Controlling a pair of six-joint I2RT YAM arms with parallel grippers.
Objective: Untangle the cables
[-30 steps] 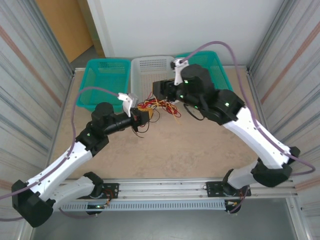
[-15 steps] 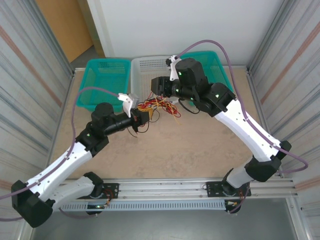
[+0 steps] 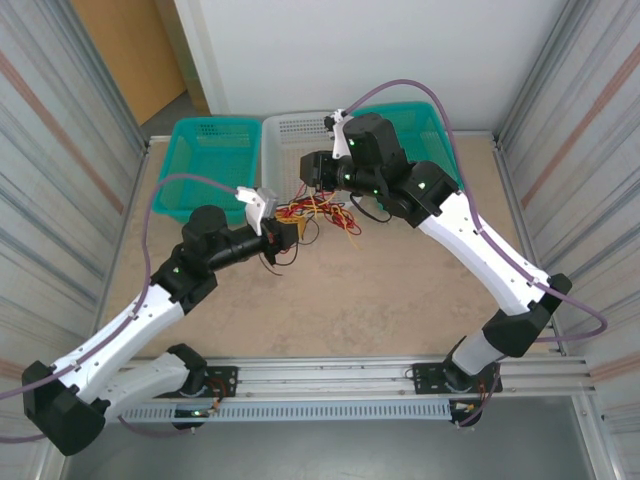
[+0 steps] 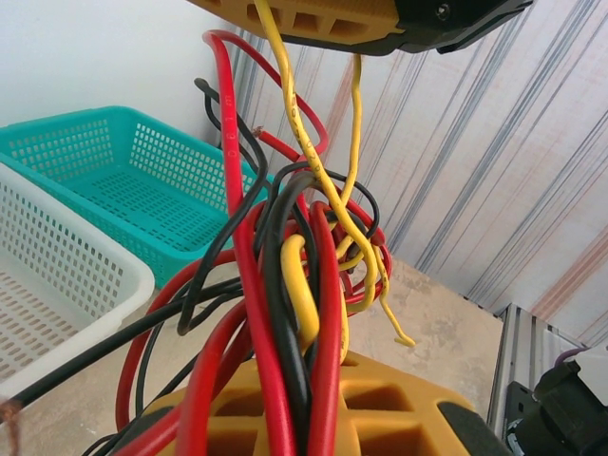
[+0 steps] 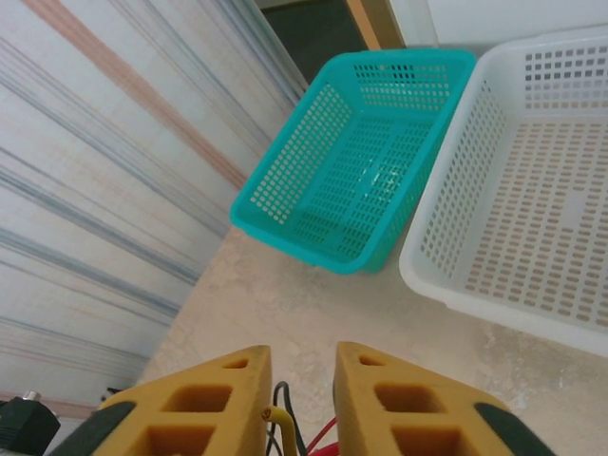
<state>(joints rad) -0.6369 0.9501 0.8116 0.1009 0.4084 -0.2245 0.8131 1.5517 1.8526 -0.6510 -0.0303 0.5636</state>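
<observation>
The cables (image 3: 318,212) are a knot of red, yellow and black wires hanging high above the table's middle. My left gripper (image 3: 283,238) is shut on one side of the knot; in its wrist view the cables (image 4: 285,266) run down into the seam between its closed yellow fingers (image 4: 399,408). My right gripper (image 3: 312,182) hangs over the knot from the far side. Its jaws stand a narrow gap apart (image 5: 302,356). A yellow wire end with black and red strands (image 5: 285,432) sits low in that gap. Its finger (image 4: 323,24) shows above the wires.
Three baskets line the far edge: a teal one (image 3: 215,124) at left, a white one (image 3: 300,118) in the middle, a teal one (image 3: 452,155) behind the right arm. Pale striped panels (image 3: 60,150) close in both sides. Bare table lies in front of the knot.
The right arm has stretched further left and away, bringing its gripper over the knot, and its jaws have narrowed. The left arm and its hold are unchanged.
</observation>
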